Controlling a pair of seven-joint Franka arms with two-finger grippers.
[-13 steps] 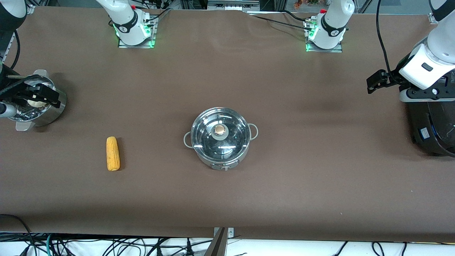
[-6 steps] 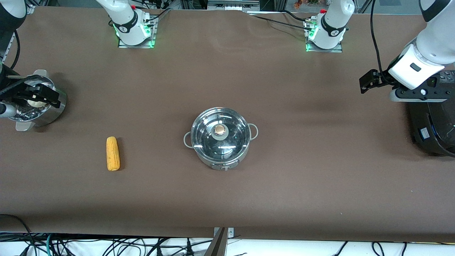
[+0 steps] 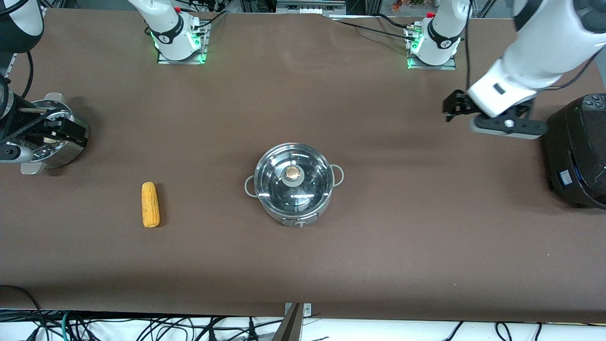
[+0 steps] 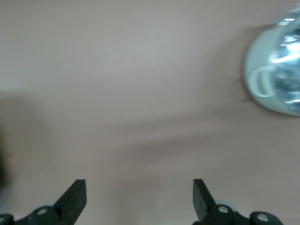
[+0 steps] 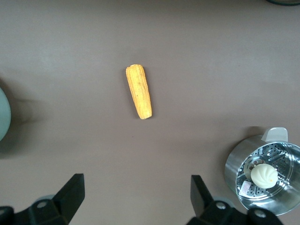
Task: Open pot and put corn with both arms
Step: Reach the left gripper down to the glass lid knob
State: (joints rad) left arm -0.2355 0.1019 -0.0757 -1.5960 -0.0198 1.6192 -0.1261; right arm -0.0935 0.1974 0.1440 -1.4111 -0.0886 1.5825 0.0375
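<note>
Both jaws open: corn (image 5: 138, 91) under right, pot (image 3: 293, 189) off left.

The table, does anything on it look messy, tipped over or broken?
Nothing stands out. The pot stands upright with its lid on, the corn lies whole on the table, and nothing is spilled. Both grippers, left and right, are open, holding nothing.

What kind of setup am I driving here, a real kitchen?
Likely a robot lab bench, not a kitchen: arm bases bolted to a brown-covered table, loose cables along its edge, and staged items, a lidded pot and corn.
</note>
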